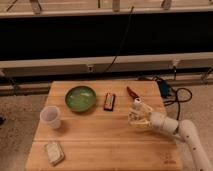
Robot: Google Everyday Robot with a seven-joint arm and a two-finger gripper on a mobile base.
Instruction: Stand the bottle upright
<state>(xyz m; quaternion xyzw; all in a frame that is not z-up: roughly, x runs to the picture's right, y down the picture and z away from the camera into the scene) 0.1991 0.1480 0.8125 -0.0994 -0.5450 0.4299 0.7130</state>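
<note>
A: Item, bottle [136,111]: was it located?

B: It was found right of the green bowl [81,98], white cap uppermost, near upright, enclosed by the gripper [137,119], which was closed on it.

A: Handling advised?

B: The base was to be seated flat on the table [105,142] before release; a slow, straight withdrawal was judged safest.

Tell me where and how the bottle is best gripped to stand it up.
Grip the bottle across its slim clear body, below the white cap, coming from the right side, where the gripper already sits against it near the table's right edge. The narrow body suits two fingers; the cap looks too small.
</note>
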